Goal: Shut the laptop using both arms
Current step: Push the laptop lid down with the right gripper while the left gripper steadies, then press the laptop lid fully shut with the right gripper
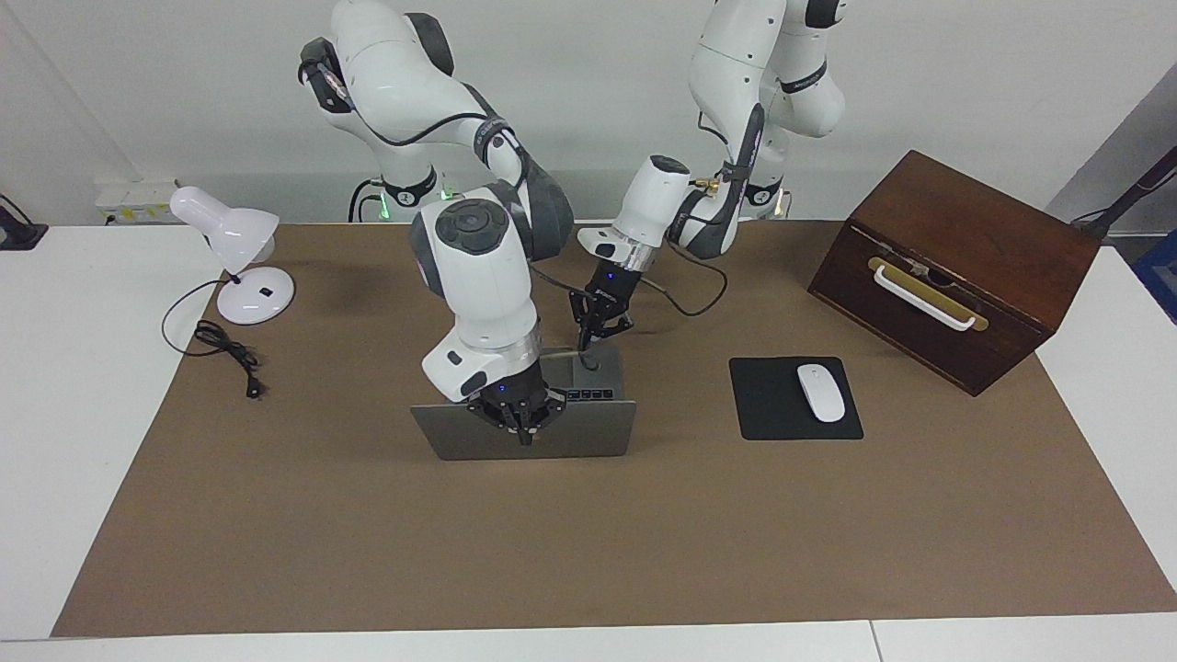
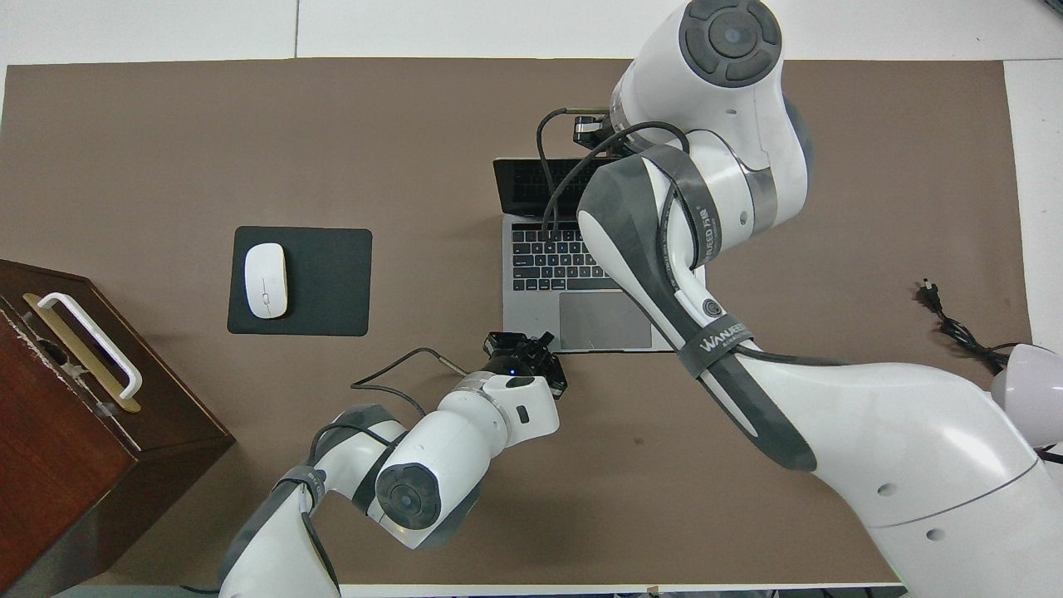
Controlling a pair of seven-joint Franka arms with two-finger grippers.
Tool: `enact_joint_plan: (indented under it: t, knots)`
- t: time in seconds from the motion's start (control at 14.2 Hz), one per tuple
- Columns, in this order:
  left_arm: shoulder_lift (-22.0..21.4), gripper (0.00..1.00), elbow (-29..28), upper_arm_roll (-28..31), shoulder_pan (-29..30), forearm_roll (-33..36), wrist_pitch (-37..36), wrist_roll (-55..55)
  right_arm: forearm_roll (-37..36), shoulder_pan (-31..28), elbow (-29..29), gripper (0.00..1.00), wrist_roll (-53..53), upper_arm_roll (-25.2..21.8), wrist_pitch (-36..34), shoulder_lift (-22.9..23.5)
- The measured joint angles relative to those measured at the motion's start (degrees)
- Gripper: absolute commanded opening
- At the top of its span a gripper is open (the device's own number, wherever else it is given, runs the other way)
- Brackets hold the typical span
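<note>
The silver-grey laptop [image 1: 588,432] stands open in the middle of the brown mat, its lid upright with the lid's back to the facing view. The overhead view shows its black keyboard [image 2: 548,259] and grey trackpad [image 2: 604,321]. My right arm reaches over the laptop, and my right gripper [image 1: 526,432] points down at the lid's top edge, against its back. It shows partly in the overhead view [image 2: 591,126]. My left gripper [image 1: 588,338] is low at the base's corner nearest the robots, toward the left arm's end [image 2: 519,342].
A black mouse pad [image 1: 768,409] with a white mouse [image 1: 820,393] lies beside the laptop toward the left arm's end. A dark wooden box [image 1: 965,267] with a white handle stands at that end. A white desk lamp [image 1: 241,262] and its cable [image 1: 225,354] are at the right arm's end.
</note>
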Motion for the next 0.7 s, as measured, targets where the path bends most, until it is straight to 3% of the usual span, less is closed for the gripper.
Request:
enact_joint_plan:
  t: [0.7]
  knots:
    - [0.78, 0.00, -1.87, 0.91, 3.37, 0.00, 4.67, 8.17, 6.95, -0.95, -12.55, 0.00, -0.12, 0.20, -1.32, -4.09]
